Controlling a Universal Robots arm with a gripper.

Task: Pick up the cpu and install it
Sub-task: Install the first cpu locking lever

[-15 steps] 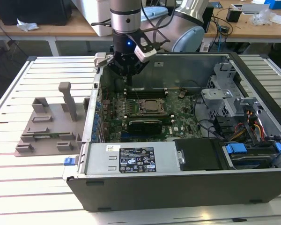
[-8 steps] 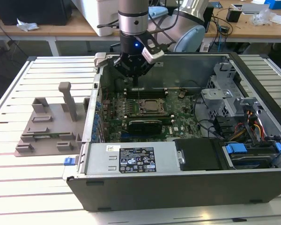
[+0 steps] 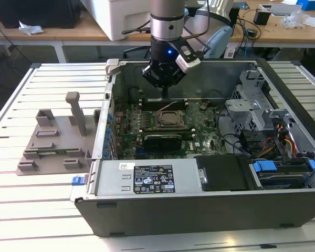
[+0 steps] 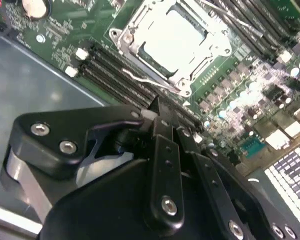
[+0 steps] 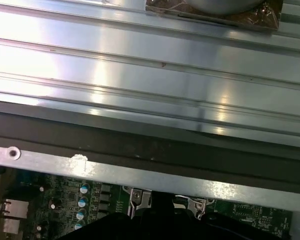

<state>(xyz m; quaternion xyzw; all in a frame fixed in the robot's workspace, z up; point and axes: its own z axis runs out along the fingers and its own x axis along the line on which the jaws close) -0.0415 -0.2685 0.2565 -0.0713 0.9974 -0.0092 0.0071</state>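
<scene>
Currently:
gripper [image 3: 165, 94]: one, hovering inside the case [image 3: 210, 210] near its back wall, above the board's rear edge
jaws: pressed together, gripping nothing visible
cpu [image 4: 172, 40]: one, silvery square, already seated in the socket [image 4: 125, 37], frame open
relation: cpu lay just ahead of and below the fingertips, toward the board's middle
arms: one

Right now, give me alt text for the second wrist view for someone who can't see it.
The black gripper hangs above a green motherboard, its fingers together, just short of the metal-framed socket where a silvery cpu sits. Dark memory slots run between the gripper and socket.
</scene>
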